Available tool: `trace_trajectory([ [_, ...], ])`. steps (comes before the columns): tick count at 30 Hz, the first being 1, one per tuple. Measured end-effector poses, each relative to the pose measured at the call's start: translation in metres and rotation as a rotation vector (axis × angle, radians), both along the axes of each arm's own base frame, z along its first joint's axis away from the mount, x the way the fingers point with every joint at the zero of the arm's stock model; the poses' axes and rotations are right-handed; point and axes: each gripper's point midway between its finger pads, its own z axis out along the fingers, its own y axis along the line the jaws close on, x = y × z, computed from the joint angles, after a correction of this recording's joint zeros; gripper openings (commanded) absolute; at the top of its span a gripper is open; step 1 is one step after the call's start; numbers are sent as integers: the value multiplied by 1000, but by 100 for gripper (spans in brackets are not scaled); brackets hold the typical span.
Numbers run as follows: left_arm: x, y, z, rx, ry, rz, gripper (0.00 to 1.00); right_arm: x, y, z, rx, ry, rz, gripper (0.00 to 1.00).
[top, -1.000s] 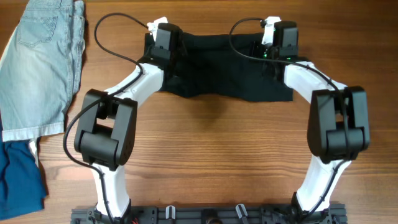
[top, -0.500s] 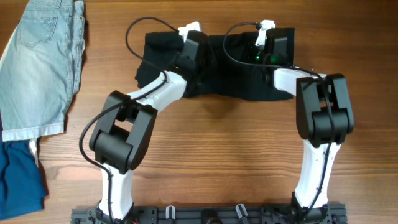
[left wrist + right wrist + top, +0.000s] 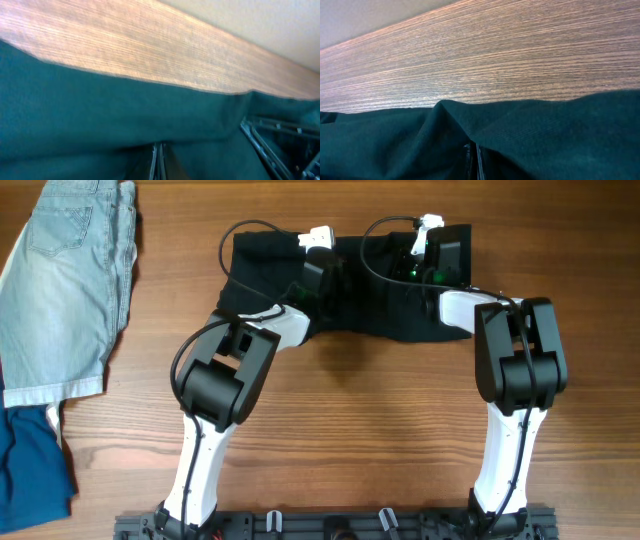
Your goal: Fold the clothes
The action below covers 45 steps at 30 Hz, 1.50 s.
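Here, outstretched, left end effector (image 3: 157, 162) and right end effector (image 3: 472, 160) touch the shorts (image 3: 372, 292).

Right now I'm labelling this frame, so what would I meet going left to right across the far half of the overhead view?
denim shorts → left gripper → right gripper. The black shorts lie under both grippers, so they have no single place in the order.

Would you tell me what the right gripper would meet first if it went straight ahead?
The right gripper is shut, empty, against the black shorts, so that cloth comes first; beyond it, the wrist view shows only bare table, though depth is unclear.
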Motion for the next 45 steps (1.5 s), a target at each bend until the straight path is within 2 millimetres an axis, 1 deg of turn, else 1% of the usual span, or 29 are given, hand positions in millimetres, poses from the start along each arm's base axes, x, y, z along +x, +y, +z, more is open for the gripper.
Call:
trace_trajectory([
  [2,8,13,2,28,-23,22,4,0,0,0,0,2,0,4],
  [5,23,49,2,66,-36,80,5,-1,0,-1,-1,6,0,4],
  [7,40,94,0,84,-36,153,5,-2,0,-4,-2,18,0,4],
  [9,51,135,-4,95,-30,223,5,-4,0,-5,-3,27,0,4],
  [12,65,211,-14,102,-21,349,4,-4,-1,-6,-4,33,0,4],
  [13,67,240,-20,107,-13,400,4,-4,-1,-7,-4,36,0,4],
  [14,68,260,-25,109,-8,433,4,-4,-1,-7,-5,37,0,4],
  [15,70,279,-25,105,-20,464,5,-4,-1,-7,-5,37,0,4],
  [17,73,299,-20,98,-48,498,6,-4,-1,-7,-5,38,0,4],
  [19,77,303,-10,86,-93,507,7,-4,-1,-7,-5,37,0,4],
  [21,79,299,-5,81,-109,500,8,-4,-1,-7,-5,37,0,7],
  [22,78,296,-7,83,-99,494,9,-4,-1,-7,-5,36,1,10],
  [23,76,293,-10,87,-74,482,11,-4,0,-6,-7,36,2,16],
  [24,74,290,-10,88,-51,468,13,-5,0,-4,-9,37,4,25],
  [25,72,288,-9,90,-37,460,15,-6,0,-1,-12,40,7,38],
  [26,65,283,-7,95,24,434,17,-8,-1,4,-15,46,9,55],
  [27,60,282,-1,103,51,420,18,-11,-1,12,-16,53,14,68],
  [28,52,278,11,112,94,395,18,-14,0,22,-16,58,20,83],
  [30,36,275,40,139,139,359,18,-22,0,50,-23,61,38,99],
  [31,30,274,53,152,149,346,19,-27,0,61,-34,64,50,99],
  [32,22,273,68,167,155,328,19,-33,0,78,-40,62,61,100],
  [33,16,273,81,182,159,315,17,-41,0,91,-44,74,69,100],
  [34,7,272,91,197,175,302,16,-52,-2,105,-46,98,73,100],
  [35,1,272,95,209,189,292,16,-60,-5,111,-49,124,72,100],
  [36,-5,272,92,224,219,278,16,-70,-8,111,-49,168,70,100],
  [38,-18,271,78,255,292,247,17,-83,-14,105,-52,230,64,100],
  [40,-26,268,59,281,346,201,17,-97,-23,91,-58,313,51,99],
  [43,-28,258,41,300,365,113,17,-102,-32,86,-57,348,33,99],
  [45,-23,251,38,295,336,62,17,-104,-39,84,-55,362,21,94],
])
